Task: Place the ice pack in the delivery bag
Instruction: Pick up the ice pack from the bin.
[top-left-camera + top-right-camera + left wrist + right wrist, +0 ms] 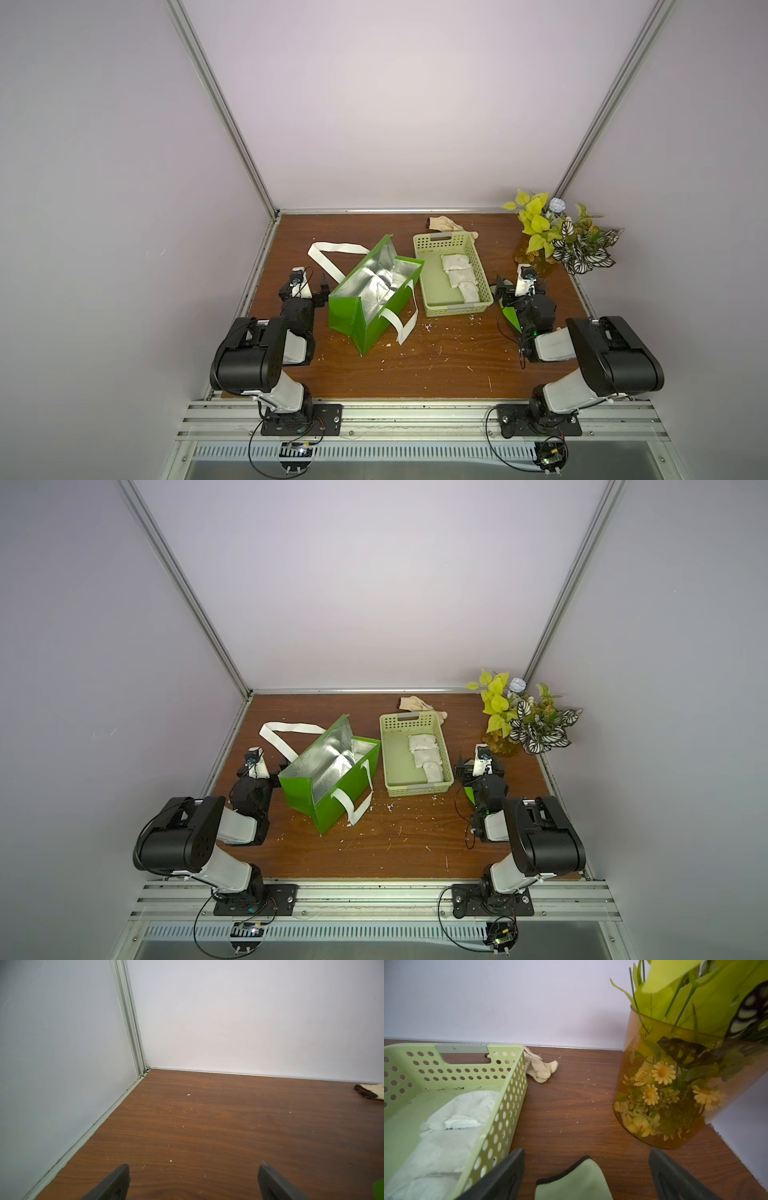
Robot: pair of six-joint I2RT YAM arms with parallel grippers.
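Observation:
The delivery bag (353, 324) (303, 798), bright green with silver foil lining, stands open at the table's left-middle. One white strap trails off behind it and the other hangs down its front. Three white ice packs (459, 274) (426, 752) (446, 1126) lie in a row inside the pale green basket (432, 239) (399, 719) (508, 1084) just right of the bag. My left gripper (305, 286) (262, 764) (194, 1165) is open and empty, low over bare wood left of the bag. My right gripper (519, 282) (480, 764) (586, 1150) is open and empty beside the basket's right wall.
An amber glass vase (525, 253) (664, 1095) of artificial plants stands at the back right, close to my right gripper. A crumpled cream cloth (449, 226) (539, 1068) (369, 1095) lies behind the basket. A pale green cloth (575, 1180) lies under my right gripper. Walls enclose three sides.

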